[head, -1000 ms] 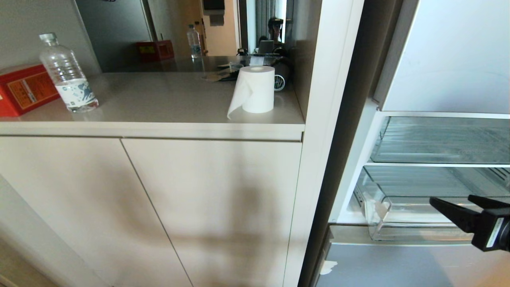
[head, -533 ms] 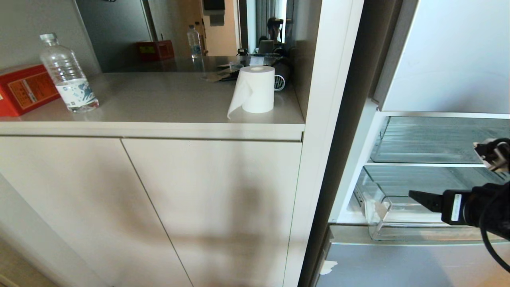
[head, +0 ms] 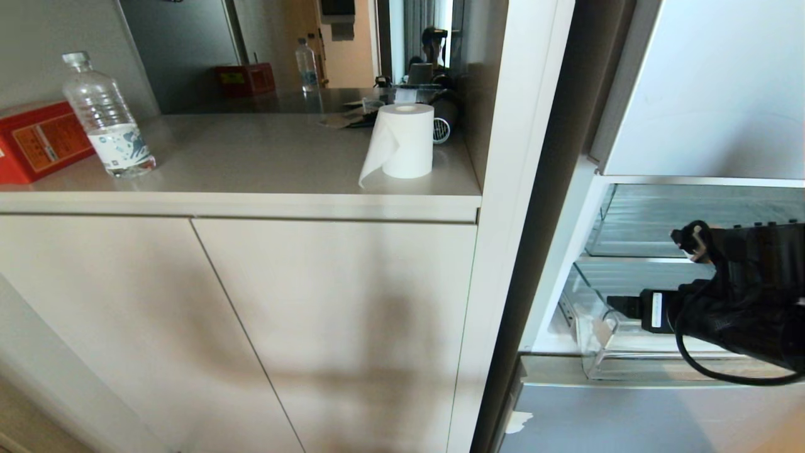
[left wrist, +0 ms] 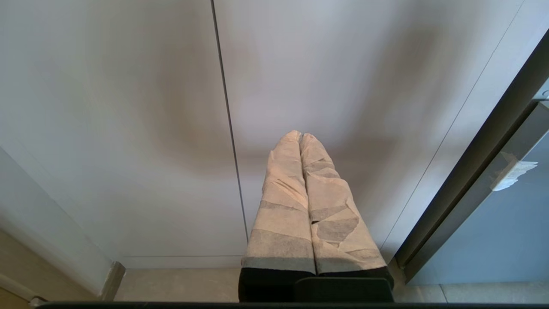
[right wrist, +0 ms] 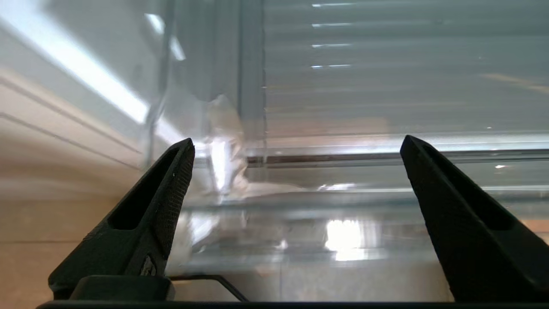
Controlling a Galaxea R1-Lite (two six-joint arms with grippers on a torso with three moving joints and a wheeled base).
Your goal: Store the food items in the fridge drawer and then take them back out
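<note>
The fridge drawer (head: 597,358) is a clear plastic pull-out with a thick front lip, low in the open fridge at the right. My right gripper (head: 619,305) hovers at the drawer's left front corner. In the right wrist view the right gripper (right wrist: 297,140) is open, with nothing between its black fingers (right wrist: 171,193), and the drawer's clear lip (right wrist: 343,201) lies just ahead. My left gripper (left wrist: 300,136) is shut and empty, its tape-wrapped fingers pointing at a cabinet door. The food items are out of view.
Above the drawer sits a clear compartment with white trim (head: 692,220). A grey lower fridge door (head: 629,421) is below. On the counter to the left stand a paper roll (head: 405,141), a water bottle (head: 107,116) and a red box (head: 38,141).
My right arm has swung up and leftward into view, carrying the gripper left along the drawer front. The left arm and the scene have not moved.
</note>
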